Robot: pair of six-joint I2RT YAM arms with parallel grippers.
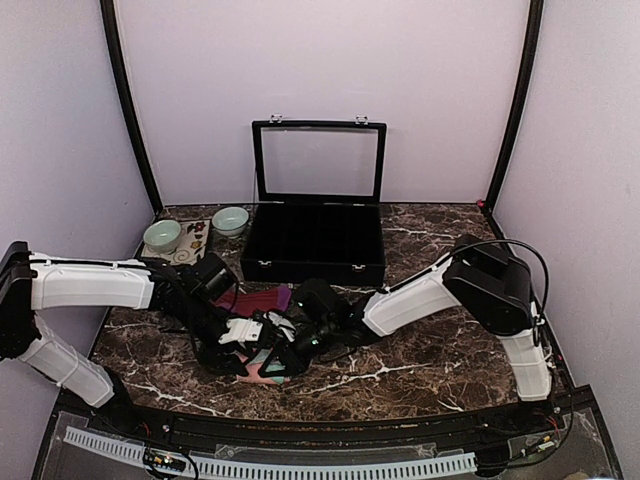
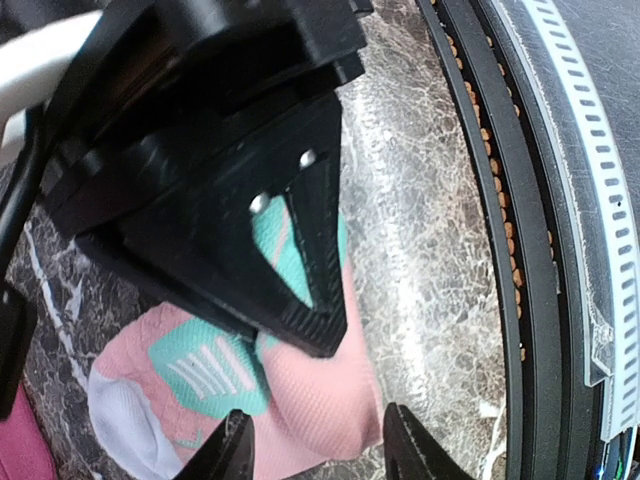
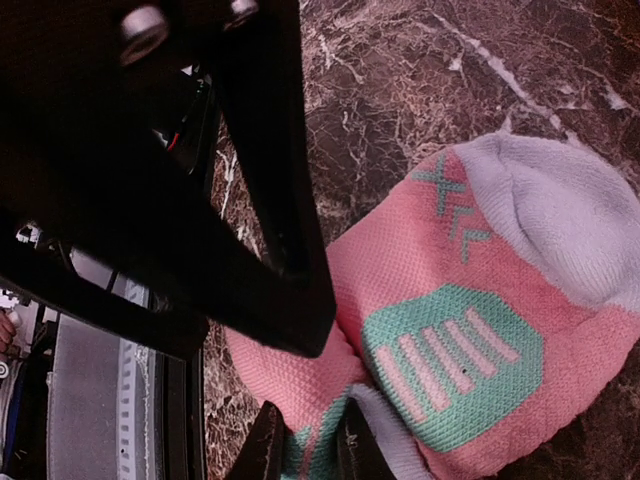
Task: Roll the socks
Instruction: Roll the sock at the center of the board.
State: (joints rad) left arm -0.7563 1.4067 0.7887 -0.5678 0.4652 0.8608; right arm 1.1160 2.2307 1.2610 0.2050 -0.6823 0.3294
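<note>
One pink sock (image 2: 300, 372) inside right gripper

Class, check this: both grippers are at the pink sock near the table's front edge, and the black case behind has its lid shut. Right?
Only the lid is wrong: the top external view shows the black case with its lid raised. The left gripper and right gripper are indeed at the pink sock near the front edge.

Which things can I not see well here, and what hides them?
- Top view: pink sock, mostly under the left arm and right arm.
- Top view: maroon sock, partly behind the left arm.
- Top view: small items by the bowls, too small.
- Left wrist view: whether the left hand already grips the pink sock.
</note>
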